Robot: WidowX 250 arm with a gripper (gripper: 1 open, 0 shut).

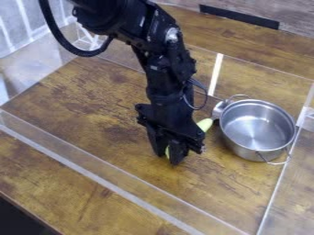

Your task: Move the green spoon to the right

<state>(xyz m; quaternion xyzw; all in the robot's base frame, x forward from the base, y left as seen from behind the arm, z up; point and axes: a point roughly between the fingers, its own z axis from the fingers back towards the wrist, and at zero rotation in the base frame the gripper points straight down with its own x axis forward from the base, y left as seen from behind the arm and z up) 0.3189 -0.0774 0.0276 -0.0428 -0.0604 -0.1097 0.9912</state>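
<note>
grasp step: steel pot sits on the wooden table just right of the tool, gripper points straight down, jaws pinching the green spoon low at the table, so next move looks like lift, then carry right.

The surface is brown wood with visible grain and a dull sheen. A clear, glossy plastic wall rims it. At three o'clock sits a polished, mirror-bright steel pot. The robot arm is matt black. The green spoon looks like smooth pale plastic.
</note>
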